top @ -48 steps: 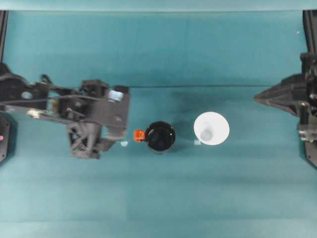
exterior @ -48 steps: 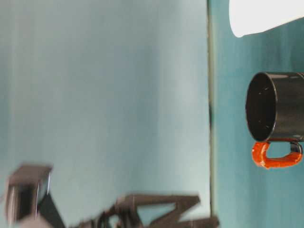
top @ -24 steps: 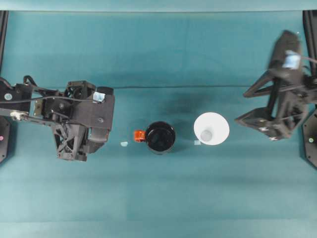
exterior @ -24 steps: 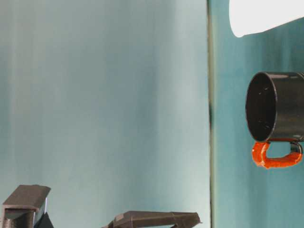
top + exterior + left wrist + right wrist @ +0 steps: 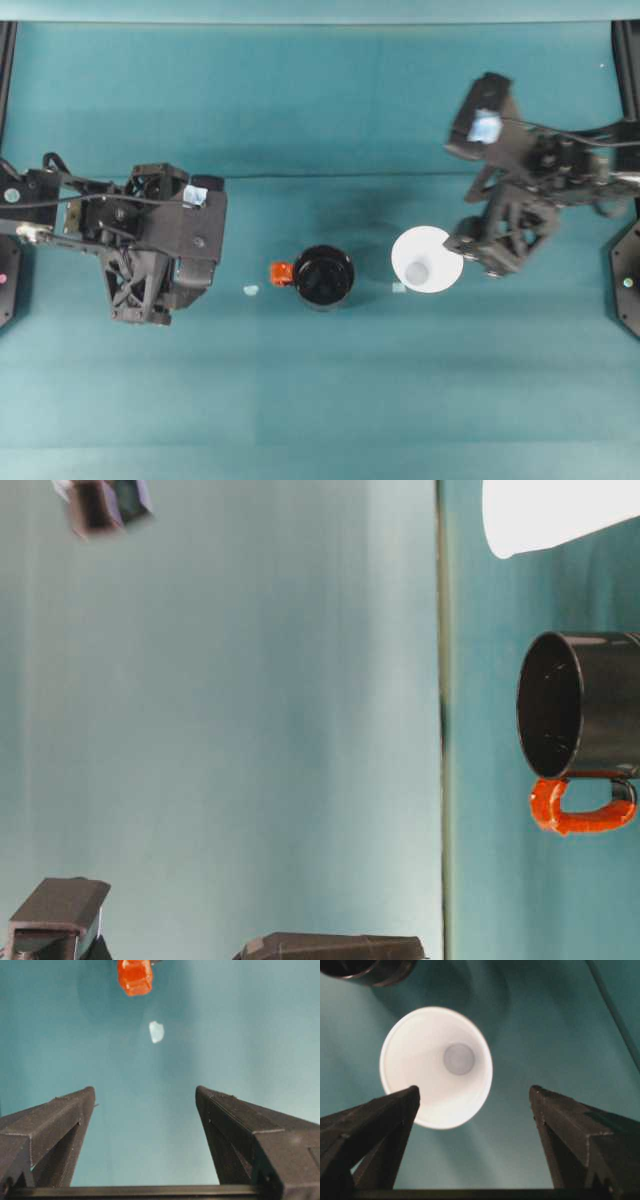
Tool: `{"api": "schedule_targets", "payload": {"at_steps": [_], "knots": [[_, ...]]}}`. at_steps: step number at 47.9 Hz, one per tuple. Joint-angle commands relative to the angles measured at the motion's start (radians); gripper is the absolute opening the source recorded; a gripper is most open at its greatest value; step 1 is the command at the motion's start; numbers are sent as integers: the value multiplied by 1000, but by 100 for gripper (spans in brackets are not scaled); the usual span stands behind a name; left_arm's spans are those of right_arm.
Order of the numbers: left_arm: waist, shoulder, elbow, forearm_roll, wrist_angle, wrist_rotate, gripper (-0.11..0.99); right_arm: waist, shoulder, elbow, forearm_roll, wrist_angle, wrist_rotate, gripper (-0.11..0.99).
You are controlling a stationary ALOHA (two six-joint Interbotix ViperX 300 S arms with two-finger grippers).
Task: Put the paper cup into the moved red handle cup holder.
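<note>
The white paper cup [image 5: 427,260] stands upright on the teal table, right of centre, and I look down into it in the right wrist view [image 5: 436,1065]. Left of it, a gap apart, stands the black cup holder [image 5: 323,277], its red handle [image 5: 281,273] pointing left. The table-level view shows the holder [image 5: 585,705] with its handle [image 5: 580,808]. My right gripper [image 5: 475,258] is open just right of the cup, its fingers [image 5: 375,1125] spread wide and not touching it. My left gripper [image 5: 188,282] hangs open and empty, left of the handle [image 5: 134,976].
A small pale scrap [image 5: 250,290] lies on the table between the left gripper and the handle, also seen from the left wrist [image 5: 156,1031]. Another speck [image 5: 398,288] sits by the cup's base. A seam [image 5: 330,176] crosses the table behind both things.
The right arm has swung in from the right edge and now sits beside the paper cup. The left arm has drawn back to the left. Cup and holder have not moved.
</note>
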Motion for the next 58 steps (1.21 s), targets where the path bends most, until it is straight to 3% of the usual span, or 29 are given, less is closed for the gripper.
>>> {"api": "schedule_targets", "payload": {"at_steps": [1, 11, 21, 48, 53, 58], "knots": [[-2, -15, -11, 3, -3, 0, 90, -3, 87, -23, 0, -8, 11, 95], [0, -15, -9, 3, -3, -2, 90, -3, 161, -14, 0, -29, 12, 95], [0, -15, -8, 3, -3, -2, 90, -18, 207, 3, 0, -61, 11, 95], [0, -15, -9, 3, -3, -2, 90, -31, 216, 20, 3, -94, 12, 91], [0, -15, -9, 3, -3, -2, 90, -31, 219, 17, 6, -95, 12, 80], [0, -15, -9, 3, -3, 0, 90, -28, 219, 12, 14, -92, 9, 56]]}}
